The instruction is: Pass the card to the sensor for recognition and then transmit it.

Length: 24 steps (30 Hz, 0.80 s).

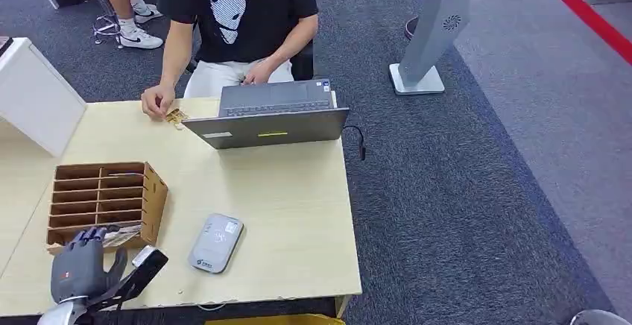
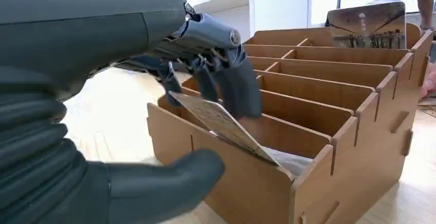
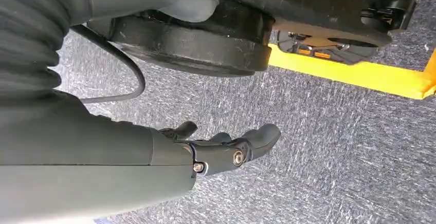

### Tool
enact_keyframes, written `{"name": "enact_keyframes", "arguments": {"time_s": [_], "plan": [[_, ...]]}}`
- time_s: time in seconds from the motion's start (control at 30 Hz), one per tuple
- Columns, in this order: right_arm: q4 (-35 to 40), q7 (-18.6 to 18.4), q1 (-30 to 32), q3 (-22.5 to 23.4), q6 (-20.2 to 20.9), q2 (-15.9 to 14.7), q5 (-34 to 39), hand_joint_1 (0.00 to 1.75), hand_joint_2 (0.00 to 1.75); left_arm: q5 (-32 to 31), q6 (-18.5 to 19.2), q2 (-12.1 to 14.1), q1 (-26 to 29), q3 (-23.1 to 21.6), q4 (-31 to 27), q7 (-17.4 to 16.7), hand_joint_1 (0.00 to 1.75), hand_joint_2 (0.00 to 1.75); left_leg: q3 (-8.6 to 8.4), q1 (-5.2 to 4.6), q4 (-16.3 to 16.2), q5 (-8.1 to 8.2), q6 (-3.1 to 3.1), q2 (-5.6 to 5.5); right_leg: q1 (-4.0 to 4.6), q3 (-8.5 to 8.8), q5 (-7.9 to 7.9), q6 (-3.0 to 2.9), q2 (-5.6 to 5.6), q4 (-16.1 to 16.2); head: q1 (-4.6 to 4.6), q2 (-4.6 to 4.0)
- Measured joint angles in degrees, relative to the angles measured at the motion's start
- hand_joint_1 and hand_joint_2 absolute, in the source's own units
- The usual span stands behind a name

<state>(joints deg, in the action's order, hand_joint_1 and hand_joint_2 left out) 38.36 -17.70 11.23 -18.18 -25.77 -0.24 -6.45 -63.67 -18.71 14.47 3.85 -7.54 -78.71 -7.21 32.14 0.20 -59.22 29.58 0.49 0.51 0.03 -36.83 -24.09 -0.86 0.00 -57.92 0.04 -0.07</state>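
So the robot's left hand (image 2: 169, 80) is reaching into the nearest slot of the brown slotted wooden card rack (image 1: 153, 191) at the near left of the pale wooden table (image 1: 298, 213), and the thin printed rectangular card (image 2: 221, 126) is sitting tilted in that slot, one long edge poking up over the front wall. The dark fingers (image 2: 241, 90) are curling down behind the card and the thick grey thumb (image 2: 164, 193) is hanging out in front of the rack wall; can't tell if they're actually pinching it yet. My guess: it's light, stiff-ish and slick, so pinching flat on both faces near the raised edge looks safest. The flat grey rounded sensor pad (image 1: 216, 242) is lying just beside the rack. The right hand (image 3: 226, 149) is dangling over grey carpet, fingers loosely curled, holding nothing.
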Motion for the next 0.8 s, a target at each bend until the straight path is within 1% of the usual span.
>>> {"name": "enact_keyframes", "arguments": {"time_s": [0.3,0.6,0.67,0.73,0.8], "plan": [[0.5,0.6,0.4,1.3,0.0,0.2,0.4,0.00,1.75,0.0,0.2,0.6,-0.3,0.0,0.0,-0.7,1.75,1.75,-0.01,0.00,0.0,0.00,0.00,0.01,0.00,0.00,0.00,0.00,0.01,0.0,0.00,0.00],[0.6,0.9,0.5,2.4,0.0,0.3,1.1,0.00,1.75,0.0,0.3,0.7,-0.3,0.0,0.0,-1.0,1.75,1.75,-0.01,0.00,0.0,0.00,0.00,0.01,-0.01,0.01,0.00,0.00,0.01,0.0,0.00,0.00],[0.7,0.9,0.6,2.6,0.0,0.3,0.9,0.00,1.75,-0.1,-0.4,0.7,-0.2,0.0,0.0,-1.2,1.75,1.75,0.00,0.00,0.0,0.00,0.00,0.01,-0.01,0.01,0.00,0.00,0.00,0.0,0.00,-0.02],[1.0,0.9,0.8,2.7,0.0,0.3,0.5,0.00,1.75,-0.4,-2.2,0.7,-0.1,0.0,-0.3,-1.2,1.75,1.75,0.00,0.00,0.0,0.00,0.00,0.01,0.00,0.01,0.00,0.00,0.01,0.0,0.00,0.00],[1.1,0.8,0.9,2.8,0.0,0.3,0.1,0.00,1.75,-0.4,-3.1,0.8,-0.1,0.0,-0.7,-1.2,1.75,1.75,0.00,0.00,0.0,0.00,0.00,-0.02,0.00,0.01,0.00,0.00,-0.02,0.0,0.00,0.00]]}}
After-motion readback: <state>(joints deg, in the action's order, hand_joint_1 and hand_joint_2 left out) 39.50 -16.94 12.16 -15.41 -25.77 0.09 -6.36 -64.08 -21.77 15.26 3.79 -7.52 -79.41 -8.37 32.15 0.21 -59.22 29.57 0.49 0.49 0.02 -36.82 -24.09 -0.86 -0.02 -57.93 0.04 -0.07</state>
